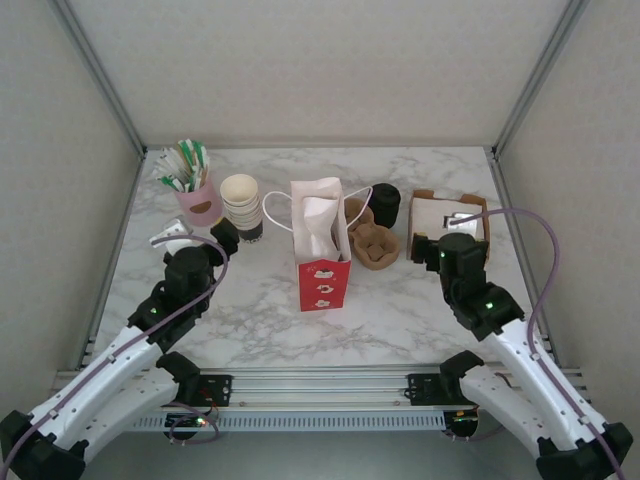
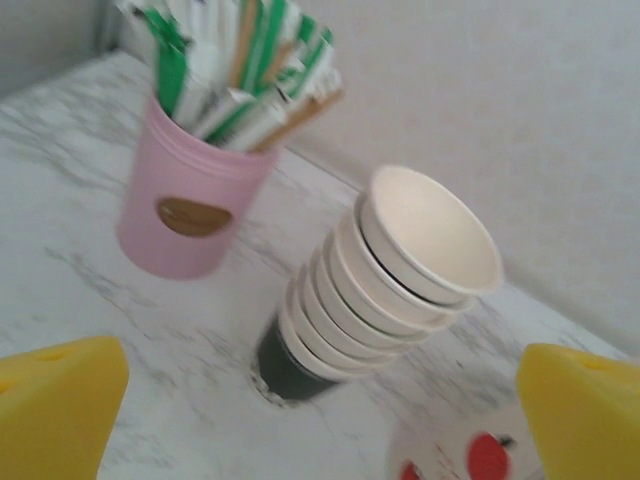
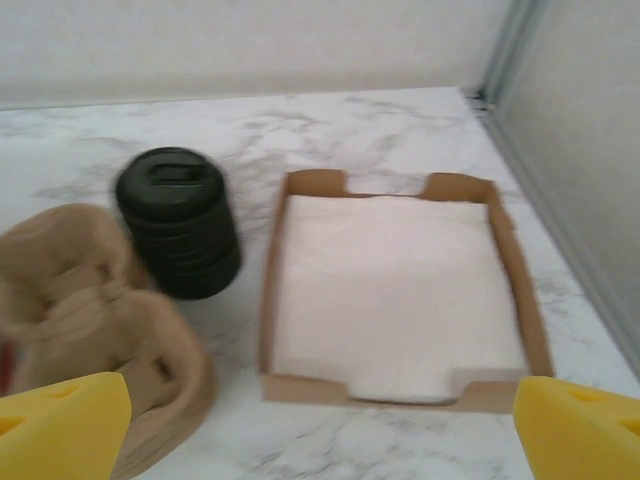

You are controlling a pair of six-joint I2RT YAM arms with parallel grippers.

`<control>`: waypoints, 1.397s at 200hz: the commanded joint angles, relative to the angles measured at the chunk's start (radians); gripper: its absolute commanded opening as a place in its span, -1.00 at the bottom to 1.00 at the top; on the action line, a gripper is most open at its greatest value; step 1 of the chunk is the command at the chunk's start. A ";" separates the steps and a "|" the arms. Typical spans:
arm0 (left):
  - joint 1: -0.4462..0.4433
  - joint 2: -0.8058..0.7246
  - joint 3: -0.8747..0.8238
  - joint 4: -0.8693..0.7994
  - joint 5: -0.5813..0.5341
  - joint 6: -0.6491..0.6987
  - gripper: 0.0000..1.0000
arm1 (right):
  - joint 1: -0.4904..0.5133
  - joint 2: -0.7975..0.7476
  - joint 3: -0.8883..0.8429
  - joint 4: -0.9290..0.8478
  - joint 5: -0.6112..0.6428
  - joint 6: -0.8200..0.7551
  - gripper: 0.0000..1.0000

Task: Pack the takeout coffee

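- left gripper (image 2: 320, 415): jaws fully apart, nothing between them. It hangs well above the table, facing the stack of cups (image 2: 400, 270) and the pink pot of sachets (image 2: 190, 215).
- right gripper (image 3: 320, 425): jaws wide, empty. It faces the stack of lids (image 3: 180, 225) and the cardboard tray (image 3: 270, 310) of napkins (image 3: 400, 290), with the pulp carrier (image 3: 90, 300) to its left.
- bag (image 1: 322, 262): stands upright mid-table between the arms with its mouth open upward. Judged: placed so that either arm can load it from above.
- coffee cup: hidden. Judged to sit down inside the bag, behind its walls, which fits both grippers hanging empty.
- Supplies line the back of the table (image 1: 400, 310). Judged: this leaves the near marble free for reaching.
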 commanded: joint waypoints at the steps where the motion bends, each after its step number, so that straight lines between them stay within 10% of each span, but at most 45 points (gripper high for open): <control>1: 0.047 0.025 -0.035 0.141 -0.152 0.159 0.99 | -0.106 0.023 -0.064 0.201 0.016 -0.048 0.98; 92: 0.456 0.111 -0.320 0.648 0.264 0.417 0.99 | -0.308 0.174 -0.457 0.837 -0.006 -0.044 0.97; 168: 0.499 0.589 -0.447 1.312 0.233 0.459 0.99 | -0.322 0.542 -0.467 1.259 -0.107 -0.148 0.97; 279: 0.520 0.830 -0.359 1.386 0.404 0.527 0.99 | -0.306 0.786 -0.462 1.490 -0.435 -0.285 0.97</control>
